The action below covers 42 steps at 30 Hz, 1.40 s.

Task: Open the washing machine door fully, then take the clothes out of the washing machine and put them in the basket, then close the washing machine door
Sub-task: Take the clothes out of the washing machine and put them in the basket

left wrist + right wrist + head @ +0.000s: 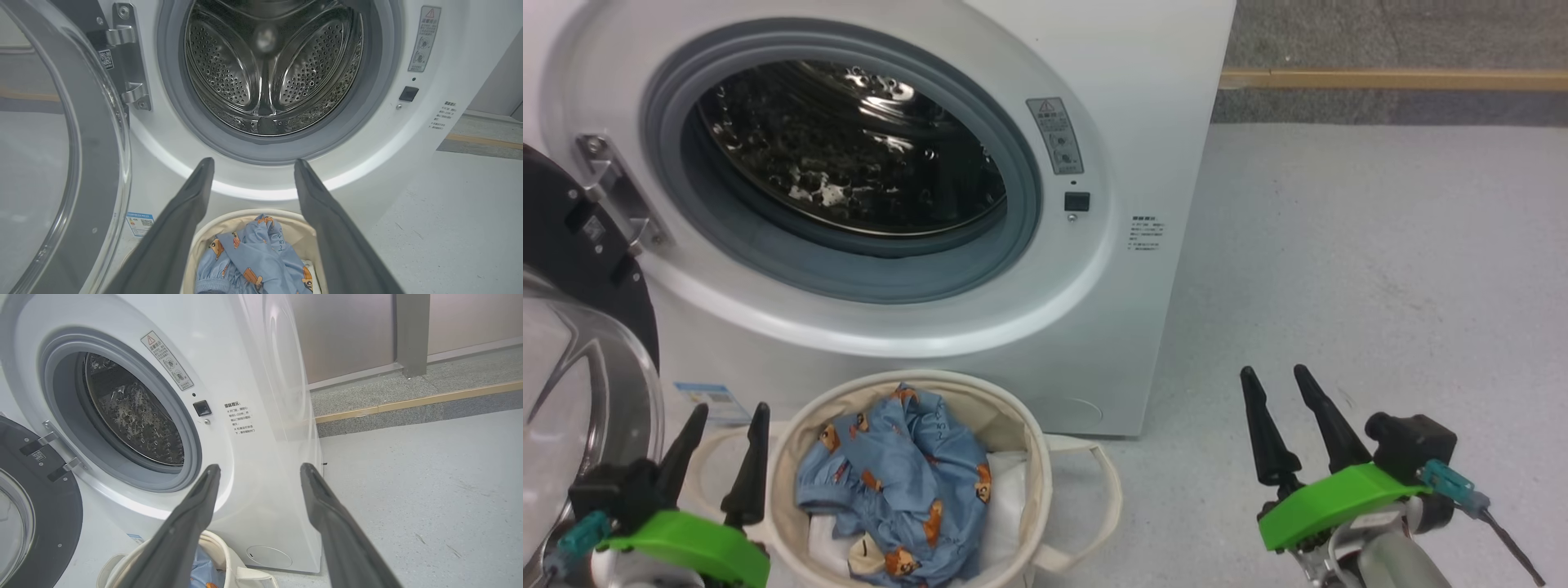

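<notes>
The white washing machine (1127, 98) stands with its door (580, 343) swung wide open to the left; the steel drum (849, 147) holds no clothes. The blue bear-print clothes (898, 482) lie in the cream basket (1029, 441) on the floor in front of the washer. My left gripper (727, 420) hovers open just left of the basket, between it and the door, with nothing in it. My right gripper (1278, 384) stands open over bare floor to the right, also with nothing in it. In the left wrist view, the drum (269, 69), clothes (253, 257) and door (94, 163) show past my open fingers.
A white sheet (1013, 490) lies under the clothes in the basket. Pale grey floor (1380, 286) spreads right of the washer, ending at a low step with a wooden strip (1388, 79). A blue sticker (711, 400) marks the washer's lower front.
</notes>
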Motion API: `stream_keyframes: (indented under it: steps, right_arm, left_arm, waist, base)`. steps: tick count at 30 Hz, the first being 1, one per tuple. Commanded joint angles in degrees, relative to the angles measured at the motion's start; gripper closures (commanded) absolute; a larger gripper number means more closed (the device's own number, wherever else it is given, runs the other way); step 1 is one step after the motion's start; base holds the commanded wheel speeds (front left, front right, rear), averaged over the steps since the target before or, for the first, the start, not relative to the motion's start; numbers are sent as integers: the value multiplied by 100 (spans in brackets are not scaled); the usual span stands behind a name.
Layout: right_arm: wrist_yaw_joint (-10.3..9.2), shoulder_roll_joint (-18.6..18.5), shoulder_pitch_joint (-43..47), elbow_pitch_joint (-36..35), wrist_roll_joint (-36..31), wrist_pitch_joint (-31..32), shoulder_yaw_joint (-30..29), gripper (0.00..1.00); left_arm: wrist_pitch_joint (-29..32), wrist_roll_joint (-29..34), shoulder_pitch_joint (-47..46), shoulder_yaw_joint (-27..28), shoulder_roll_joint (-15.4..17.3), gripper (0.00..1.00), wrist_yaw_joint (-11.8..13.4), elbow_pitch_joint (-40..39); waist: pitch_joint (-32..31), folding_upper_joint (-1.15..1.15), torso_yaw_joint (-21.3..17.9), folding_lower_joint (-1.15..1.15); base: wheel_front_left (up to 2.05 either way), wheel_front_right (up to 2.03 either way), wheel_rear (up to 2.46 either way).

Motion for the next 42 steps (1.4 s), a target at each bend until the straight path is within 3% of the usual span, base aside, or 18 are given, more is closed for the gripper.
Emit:
stream_keyframes:
  steps: [1, 8, 17, 42]
  right_arm:
    - [1, 31, -109, -170, -45, -54, 141, 0]
    - [1, 37, -45, -175, -90, -54, 105, 0]
    - [1, 39, -36, -183, -149, -54, 58, 0]
    - [1, 34, -136, -150, -157, -54, 64, 0]
  left_arm:
    - [-69, 54, -143, 299, 187, 0, 39, -232]
    - [-69, 69, 285, 572, 185, 0, 217, -736]
    - [-69, -119, 622, 689, 195, 0, 169, -1089]
    - [-63, -134, 465, 621, 301, 0, 100, -960]
  waist:
    - [-34, 0, 8, 0]
    - [-137, 0, -28, 0]
    - [-200, 0, -58, 0]
    - [-166, 0, -64, 0]
  base:
    - [0, 0, 0]
    - [0, 0, 0]
    - [0, 0, 0]
    - [0, 0, 0]
